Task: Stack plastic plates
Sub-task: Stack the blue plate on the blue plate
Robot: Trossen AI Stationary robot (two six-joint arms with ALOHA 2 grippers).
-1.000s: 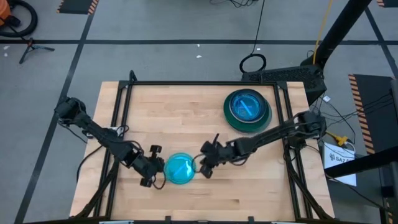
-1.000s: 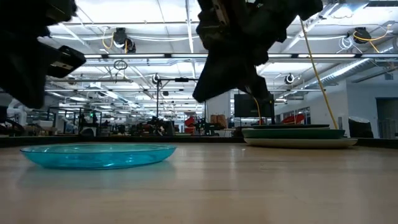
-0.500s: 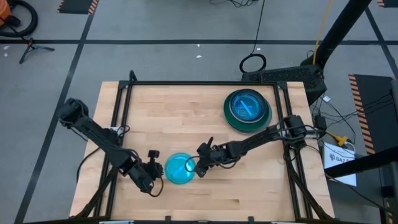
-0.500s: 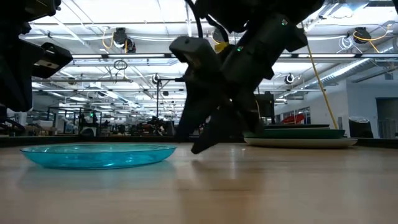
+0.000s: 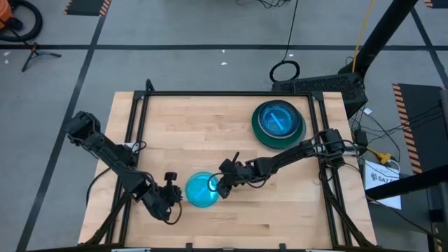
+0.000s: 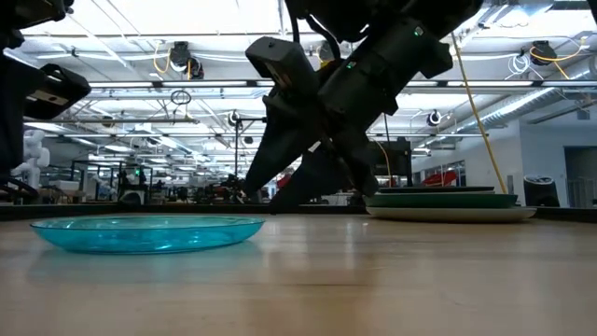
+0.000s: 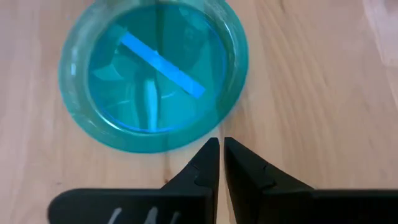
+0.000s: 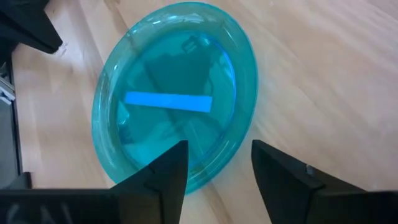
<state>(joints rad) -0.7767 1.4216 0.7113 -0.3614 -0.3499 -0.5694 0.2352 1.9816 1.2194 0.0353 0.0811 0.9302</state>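
Observation:
One translucent cyan plate (image 5: pixel 201 190) lies flat on its base on the wooden table, toward the near edge, with a blue strip (image 8: pixel 168 101) showing in it. My right gripper (image 8: pixel 217 149) stands open at the plate's right rim, one finger over the plate's inside and one outside it. It slants down from the right and I see no touch. My left gripper (image 7: pixel 221 144) is shut, just short of the plate's left rim. A stack of plates (image 5: pixel 278 124), cyan on dark green, sits at the far right.
The stack (image 6: pixel 448 201) stands clear of both arms. A black frame (image 5: pixel 224 94) runs along the table's far edge and sides. Bare wood lies between the lone plate and the stack, and along the near edge.
My right gripper has come down and gone left to the cyan plate's right rim, and it has opened. My left gripper has drawn back a little from the plate toward the near left. The plate has stayed where it was.

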